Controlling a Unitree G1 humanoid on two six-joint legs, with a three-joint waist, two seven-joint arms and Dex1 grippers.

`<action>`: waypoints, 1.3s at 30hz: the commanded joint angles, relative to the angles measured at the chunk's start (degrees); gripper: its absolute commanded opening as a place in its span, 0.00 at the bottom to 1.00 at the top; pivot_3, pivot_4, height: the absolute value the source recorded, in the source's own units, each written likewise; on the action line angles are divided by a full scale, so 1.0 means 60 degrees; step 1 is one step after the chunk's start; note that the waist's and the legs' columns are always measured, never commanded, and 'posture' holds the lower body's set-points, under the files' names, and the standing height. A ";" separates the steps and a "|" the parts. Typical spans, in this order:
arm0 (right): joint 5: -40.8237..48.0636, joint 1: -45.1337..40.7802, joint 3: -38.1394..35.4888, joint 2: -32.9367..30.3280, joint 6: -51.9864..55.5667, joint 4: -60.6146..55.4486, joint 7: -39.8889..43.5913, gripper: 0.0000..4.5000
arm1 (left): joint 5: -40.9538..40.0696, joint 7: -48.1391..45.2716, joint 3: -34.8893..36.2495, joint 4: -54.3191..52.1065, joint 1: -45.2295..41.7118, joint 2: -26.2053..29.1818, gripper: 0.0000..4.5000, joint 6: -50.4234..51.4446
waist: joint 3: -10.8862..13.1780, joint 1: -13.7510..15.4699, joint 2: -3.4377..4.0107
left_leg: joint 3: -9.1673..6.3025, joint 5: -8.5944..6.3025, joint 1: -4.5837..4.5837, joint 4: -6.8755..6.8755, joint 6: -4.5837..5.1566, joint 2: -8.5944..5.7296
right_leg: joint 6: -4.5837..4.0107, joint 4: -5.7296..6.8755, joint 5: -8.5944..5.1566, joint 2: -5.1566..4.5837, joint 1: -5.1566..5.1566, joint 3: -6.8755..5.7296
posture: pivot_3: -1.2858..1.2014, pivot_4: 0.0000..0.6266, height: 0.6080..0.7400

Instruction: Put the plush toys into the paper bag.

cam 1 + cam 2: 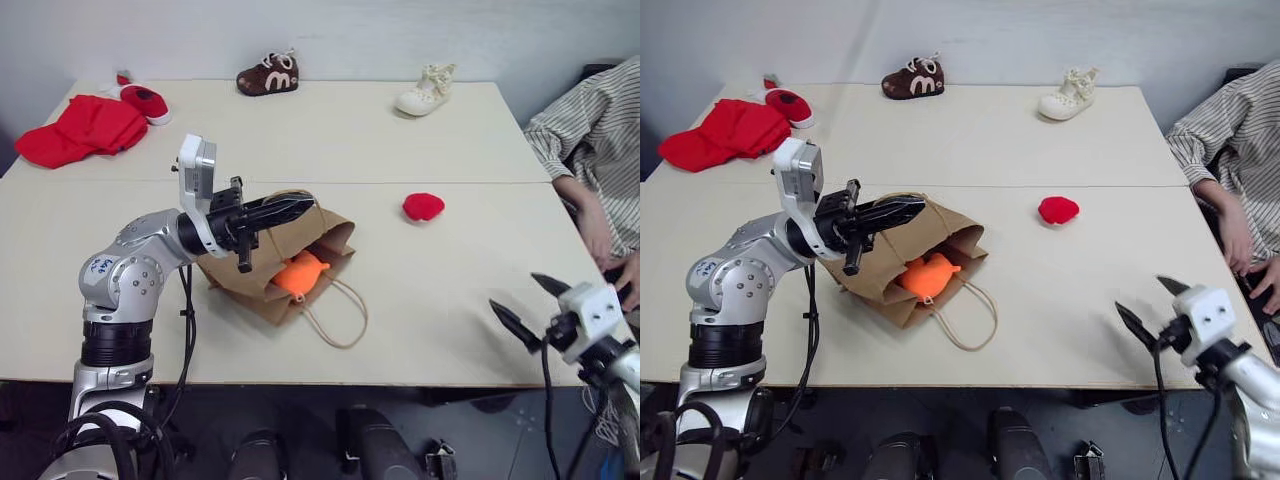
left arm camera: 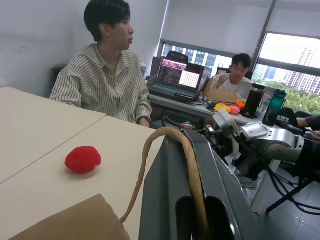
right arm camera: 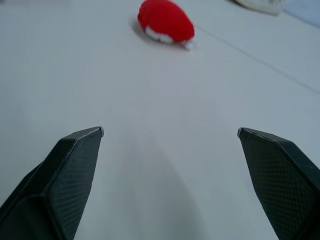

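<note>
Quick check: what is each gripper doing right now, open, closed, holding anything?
Left gripper: closed on a cord handle of the paper bag, holding the mouth up.
Right gripper: open, empty, at the table's near right edge.

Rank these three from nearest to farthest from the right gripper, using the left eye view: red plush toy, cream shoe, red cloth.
Measured from the right gripper:
1. Red plush toy, mid-table, nearest.
2. Cream shoe, at the table's far edge.
3. Red cloth, at the far left corner, farthest.
</note>
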 commanded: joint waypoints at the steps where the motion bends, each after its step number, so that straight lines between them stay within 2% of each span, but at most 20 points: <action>1: -0.0585 -0.2001 0.1154 -0.0669 0.0539 0.0945 0.0108 0.97 | -0.0081 0.0224 0.0065 -0.0166 -0.0224 -0.0105 0.00 -0.0106 | 0.0005 0.0006 0.0009 | 0.0001 0.0001 0.0001 0.0003 -0.0002 0.0001 | 0.0000 0.0000 0.0000 0.0003 -0.0001 0.0002 | 0.52 0.24 1.00; 6: -0.1529 -0.5556 0.2904 -0.0728 0.0374 0.4069 0.0696 0.97 | 0.0000 0.0449 -0.0002 -0.0134 -0.0335 -0.0264 0.00 -0.0129 | 0.0009 0.0008 0.0015 | -0.0006 0.0004 -0.0014 0.0004 0.0002 0.0002 | -0.0002 -0.0007 0.0000 0.0004 -0.0012 -0.0004 | 0.52 0.24 1.00; 9: -0.2430 -0.7778 0.3880 -0.0271 -0.0635 0.6870 0.0569 0.97 | 0.0000 0.0528 -0.0013 -0.0221 -0.0326 -0.0274 0.00 -0.0106 | 0.0010 0.0021 0.0016 | -0.0013 0.0006 -0.0027 0.0000 0.0005 0.0006 | -0.0006 -0.0020 -0.0003 0.0002 -0.0017 -0.0017 | 0.52 0.24 1.00; 13: -0.3184 -0.9457 0.4540 0.0136 -0.1473 0.9762 0.0455 0.97 | -0.0050 0.0627 0.0059 -0.0297 -0.0333 -0.0224 0.00 -0.0065 | 0.0010 0.0002 0.0016 | -0.0006 0.0006 -0.0029 -0.0008 0.0007 0.0006 | -0.0005 -0.0027 -0.0003 -0.0004 -0.0022 -0.0013 | 0.52 0.24 1.00; 16: -0.3307 -1.0210 0.4615 0.0403 -0.1789 1.1043 0.0432 0.85 | -0.0059 0.0675 0.0141 -0.0304 -0.0325 -0.0130 0.00 -0.0057 | 0.0011 -0.0003 0.0017 | -0.0009 0.0006 -0.0035 -0.0010 0.0008 0.0008 | -0.0006 -0.0034 -0.0003 -0.0006 -0.0022 -0.0016 | 0.52 0.24 1.00; 20: -0.3314 -1.0773 0.4534 0.0675 -0.2285 1.1824 0.0622 0.54 | -0.0074 0.0578 0.0281 -0.0094 -0.0388 0.0113 0.00 -0.0056 | 0.0010 -0.0063 0.0017 | -0.0006 0.0005 -0.0033 -0.0006 0.0008 0.0009 | -0.0005 -0.0025 -0.0003 -0.0009 -0.0022 -0.0017 | 0.52 0.24 1.00; 23: -0.3044 -1.0758 0.4325 0.0681 -0.2478 1.1756 0.1280 0.30 | -0.0185 0.0589 0.0417 0.0068 -0.0500 0.0172 0.00 -0.0036 | 0.0011 -0.0150 0.0017 | -0.0007 0.0006 -0.0030 -0.0007 0.0007 0.0012 | -0.0006 -0.0015 -0.0003 -0.0006 -0.0022 -0.0017 | 0.52 0.24 1.00; 25: -0.2555 -1.0443 0.4128 0.0640 -0.2784 1.1139 0.2329 0.15 | -0.0491 0.0668 0.0617 0.0101 -0.0594 0.0072 0.00 0.0086 | 0.0012 -0.0200 0.0018 | -0.0007 0.0006 -0.0031 -0.0008 0.0007 0.0012 | -0.0006 -0.0013 -0.0003 -0.0007 -0.0022 -0.0019 | 0.52 0.24 1.00; 27: -0.1753 -0.9860 0.3918 0.0630 -0.2345 0.9799 0.3573 0.01 | -0.0824 0.0789 0.0817 0.0153 -0.0706 -0.0018 0.00 0.0274 | 0.0012 -0.0200 0.0018 | -0.0012 0.0006 -0.0033 -0.0007 0.0007 0.0014 | -0.0006 -0.0012 -0.0003 -0.0007 -0.0022 -0.0024 | 0.52 0.24 1.00; 30: -0.0498 -0.8118 0.3873 0.0353 -0.0656 0.5890 0.4552 0.01 | -0.1152 0.0978 0.1031 0.0218 -0.0803 -0.0101 0.00 0.0486 | 0.0012 -0.0156 0.0019 | -0.0022 0.0006 -0.0038 -0.0008 0.0007 0.0017 | -0.0005 0.0015 -0.0003 -0.0009 -0.0021 -0.0032 | 0.52 0.24 1.00; 34: 0.1296 -0.5900 0.3681 -0.0006 0.2481 0.0613 0.4049 0.01 | -0.1146 0.1017 0.1000 0.0323 -0.0857 -0.0062 0.00 0.0596 | 0.0013 -0.0012 0.0021 | -0.0032 0.0003 -0.0044 -0.0005 0.0002 0.0020 | -0.0005 0.0015 -0.0003 -0.0012 -0.0025 -0.0041 | 0.52 0.24 1.00; 37: 0.2062 -0.5133 0.3752 0.0165 0.4073 -0.1515 0.3093 0.01 | -0.1140 0.0981 0.0913 0.0384 -0.0934 -0.0090 0.00 0.0671 | 0.0013 0.0007 0.0020 | -0.0026 0.0002 -0.0036 0.0011 -0.0001 0.0018 | -0.0005 0.0006 -0.0003 -0.0013 -0.0024 -0.0036 | 0.52 0.24 1.00; 39: 0.2291 -0.4958 0.4012 0.0777 0.4956 -0.2199 0.2050 0.01 | -0.1133 0.0977 0.0839 0.0436 -0.1004 -0.0169 0.00 0.0701 | 0.0010 0.0019 0.0015 | -0.0025 0.0004 -0.0024 0.0014 -0.0006 0.0013 | -0.0007 0.0017 -0.0002 -0.0012 -0.0019 -0.0032 | 0.52 0.24 1.00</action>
